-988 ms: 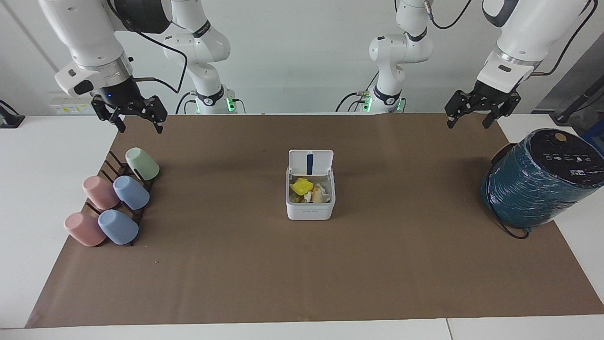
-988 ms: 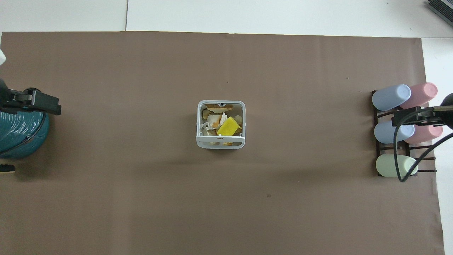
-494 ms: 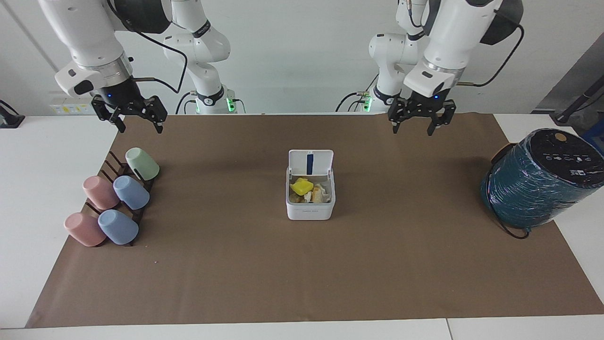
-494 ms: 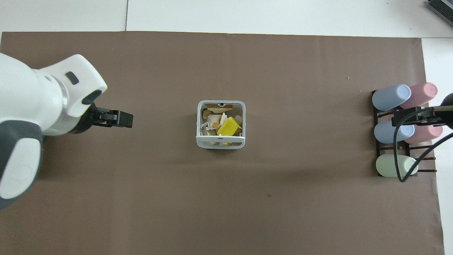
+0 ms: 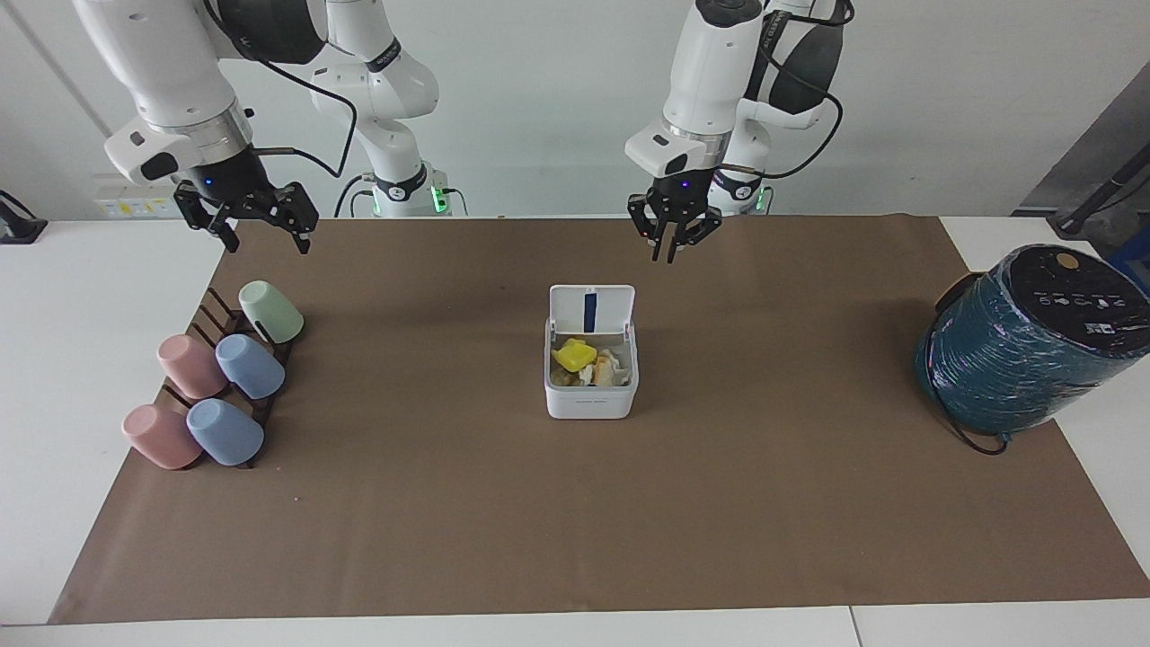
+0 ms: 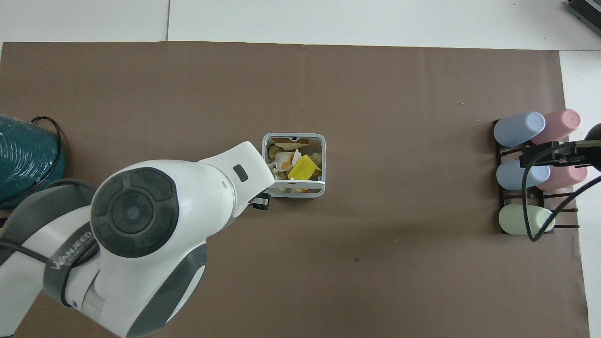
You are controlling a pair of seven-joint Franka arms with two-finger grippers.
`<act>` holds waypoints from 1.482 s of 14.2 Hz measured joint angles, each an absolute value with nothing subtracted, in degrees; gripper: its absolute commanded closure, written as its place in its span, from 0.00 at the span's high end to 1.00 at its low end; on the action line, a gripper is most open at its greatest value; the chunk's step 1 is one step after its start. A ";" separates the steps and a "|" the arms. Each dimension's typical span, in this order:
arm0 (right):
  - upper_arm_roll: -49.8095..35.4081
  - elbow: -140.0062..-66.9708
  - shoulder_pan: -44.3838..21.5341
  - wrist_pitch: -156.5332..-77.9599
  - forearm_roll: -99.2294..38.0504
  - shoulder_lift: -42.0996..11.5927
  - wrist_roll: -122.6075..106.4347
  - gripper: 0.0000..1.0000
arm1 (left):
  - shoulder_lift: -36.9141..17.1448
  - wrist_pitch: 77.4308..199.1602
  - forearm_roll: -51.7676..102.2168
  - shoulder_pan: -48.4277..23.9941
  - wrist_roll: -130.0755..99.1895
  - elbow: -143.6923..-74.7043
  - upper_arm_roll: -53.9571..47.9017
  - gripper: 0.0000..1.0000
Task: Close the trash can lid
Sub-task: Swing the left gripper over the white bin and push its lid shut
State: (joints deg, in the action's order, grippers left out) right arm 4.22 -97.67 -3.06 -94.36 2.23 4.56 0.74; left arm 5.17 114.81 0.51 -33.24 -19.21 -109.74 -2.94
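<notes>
The small white trash can [image 5: 590,402] stands mid-table on the brown mat, also in the overhead view [image 6: 324,159]. It is full of scraps, with a yellow piece on top. Its lid [image 5: 591,308] stands upright and open on the robots' side, blue strip showing; from overhead it is an edge-on white band [image 6: 300,191]. My left gripper [image 5: 667,257] hangs in the air with fingertips drawn together, over the mat just toward the left arm's end from the lid, not touching it. Overhead only its tip [image 6: 261,203] shows under the arm. My right gripper [image 5: 260,238] waits open above the cup rack.
A rack with several pastel cups [image 5: 216,377] sits at the right arm's end of the mat, also seen overhead [image 6: 521,173]. A large teal-wrapped cylinder [image 5: 1024,346] with a cable stands at the left arm's end [image 6: 23,164].
My left arm has swung from over the teal cylinder toward the table's middle, now by the open lid, and its fingers have closed together. The right arm, can and lid have not moved.
</notes>
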 measured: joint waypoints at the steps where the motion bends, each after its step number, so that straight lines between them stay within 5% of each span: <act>1: 4.22 -97.67 -3.06 -94.36 2.23 4.56 0.74 1.00 | 4.85 116.41 0.51 -34.74 -20.41 -110.66 -2.93 0.00; 21: 4.22 -97.67 -3.06 -94.36 2.23 4.56 0.74 1.00 | -10.16 145.96 0.50 -35.48 -23.64 -111.08 -1.49 0.00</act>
